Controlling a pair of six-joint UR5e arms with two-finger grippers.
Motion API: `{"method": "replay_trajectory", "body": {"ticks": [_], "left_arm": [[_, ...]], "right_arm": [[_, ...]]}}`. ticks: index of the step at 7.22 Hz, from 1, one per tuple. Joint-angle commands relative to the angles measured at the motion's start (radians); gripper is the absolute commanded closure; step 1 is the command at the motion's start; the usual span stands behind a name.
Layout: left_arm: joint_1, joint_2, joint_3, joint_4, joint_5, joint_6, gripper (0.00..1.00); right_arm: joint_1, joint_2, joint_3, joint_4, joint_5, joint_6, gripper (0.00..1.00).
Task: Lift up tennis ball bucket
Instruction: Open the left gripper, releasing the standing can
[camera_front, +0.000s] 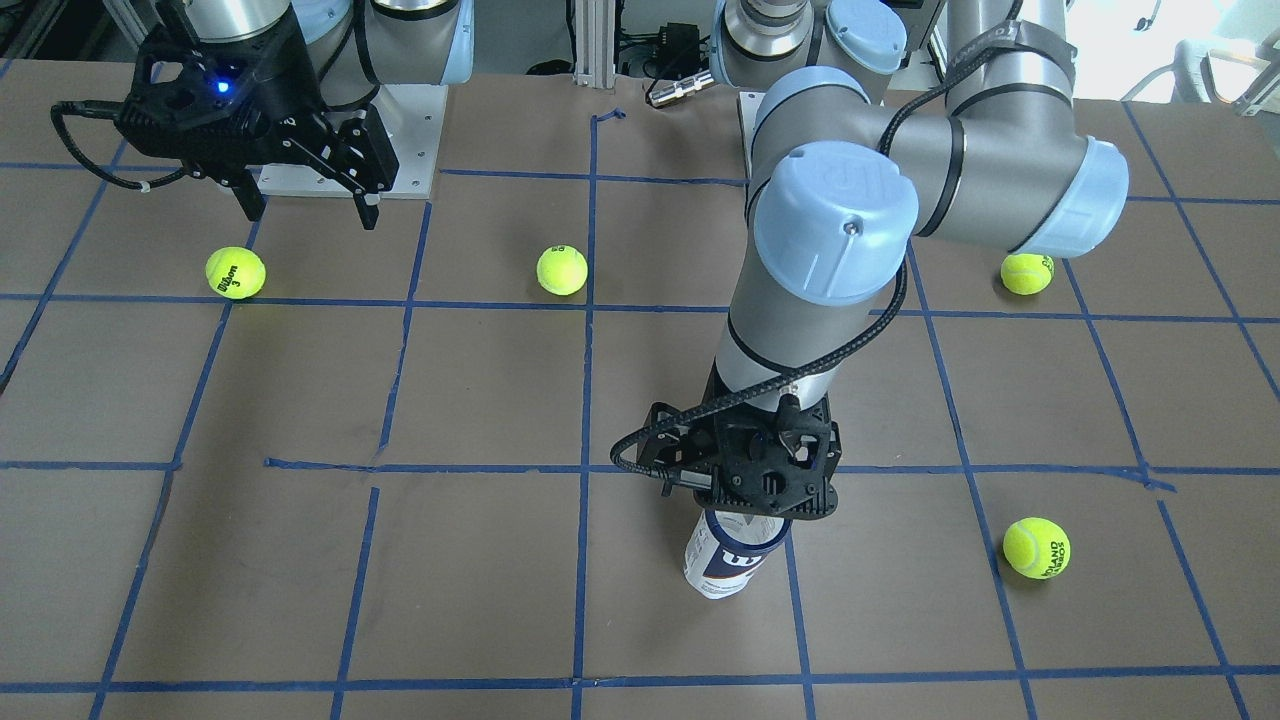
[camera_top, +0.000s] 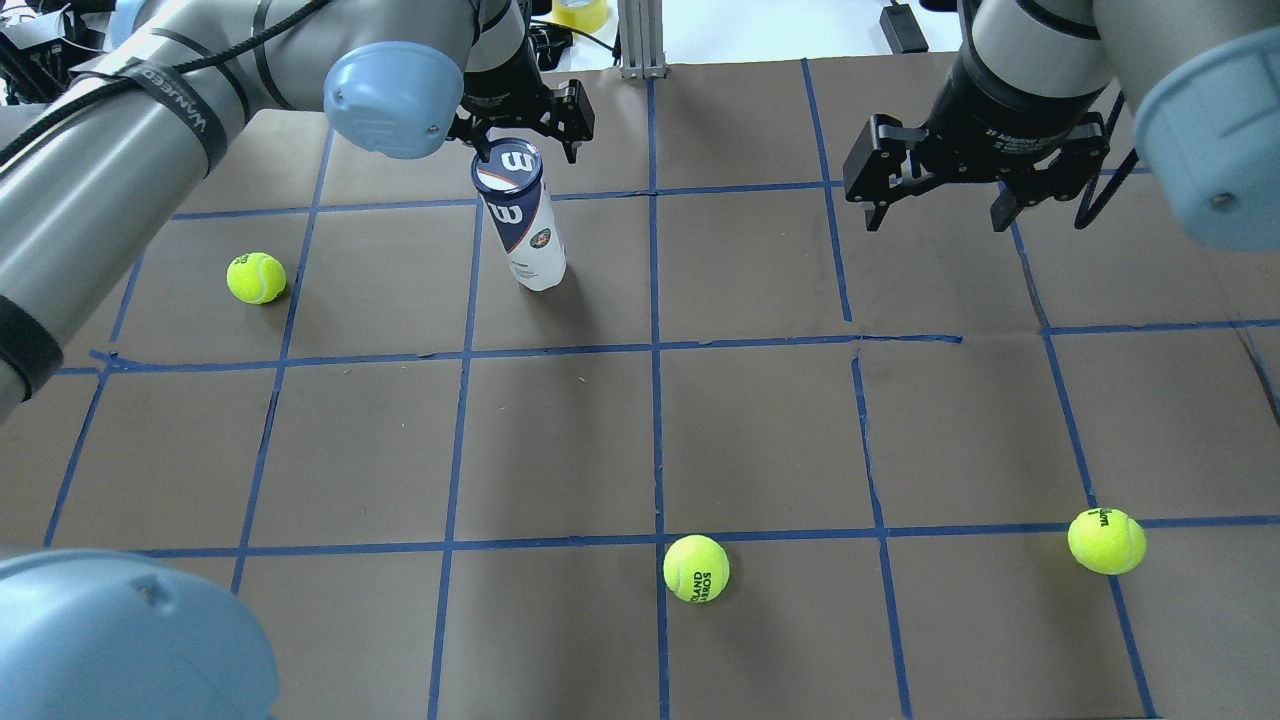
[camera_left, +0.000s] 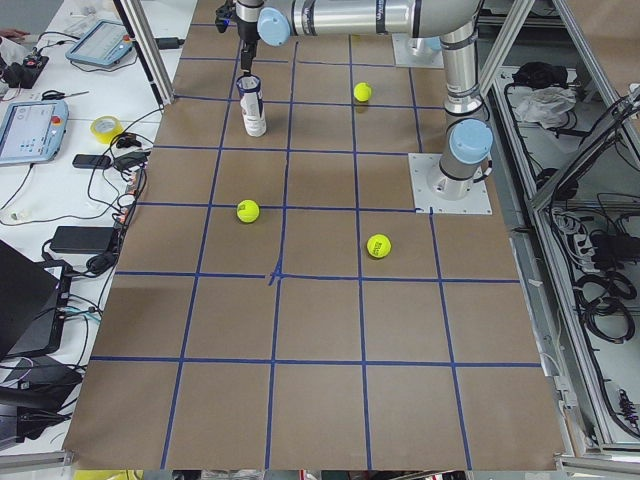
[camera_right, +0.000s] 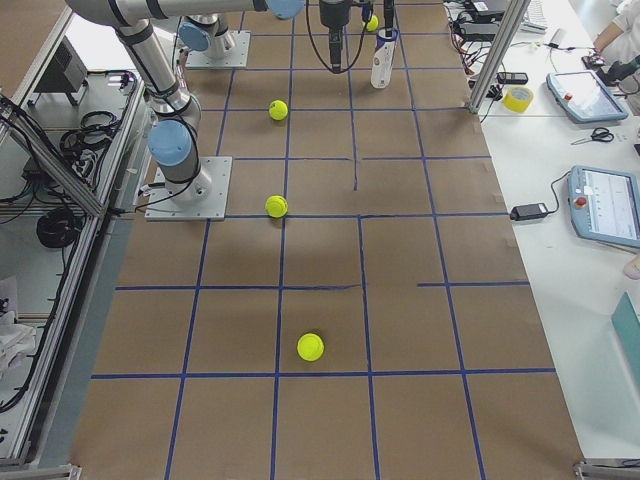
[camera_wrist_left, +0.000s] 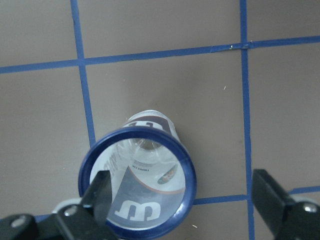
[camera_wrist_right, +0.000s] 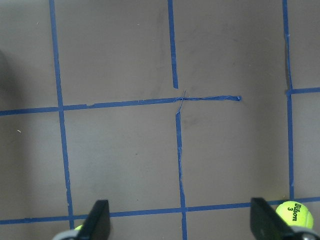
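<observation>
The tennis ball bucket (camera_top: 524, 232) stands upright on the brown table: a white tube with a navy top band and a white logo. It also shows in the front view (camera_front: 722, 562) and in the left wrist view (camera_wrist_left: 137, 182). My left gripper (camera_top: 520, 125) is open and hovers right above the tube's top, not touching it. In the left wrist view the tube's rim lies under the left finger (camera_wrist_left: 100, 192), off centre between the jaws. My right gripper (camera_top: 937, 210) is open and empty, held above the table far from the tube.
Several yellow-green tennis balls lie loose on the table: one (camera_top: 256, 277) to the tube's left, one (camera_top: 696, 568) near the middle front, one (camera_top: 1106, 541) at the front right. Blue tape lines grid the table (camera_top: 760, 430).
</observation>
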Motion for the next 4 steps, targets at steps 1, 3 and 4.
{"method": "replay_trajectory", "body": {"ticks": [1,3,4], "left_arm": [[0.045,0.116,0.043,-0.181,0.002,0.003,0.00],[0.094,0.199,0.016,-0.283,0.002,0.068,0.00],[0.094,0.240,-0.028,-0.317,0.005,0.069,0.00]], "right_arm": [[0.000,0.000,0.000,0.000,0.000,0.000,0.00],[0.000,-0.001,0.000,0.000,0.000,0.000,0.00],[0.000,-0.001,0.000,0.002,0.000,0.000,0.00]]}}
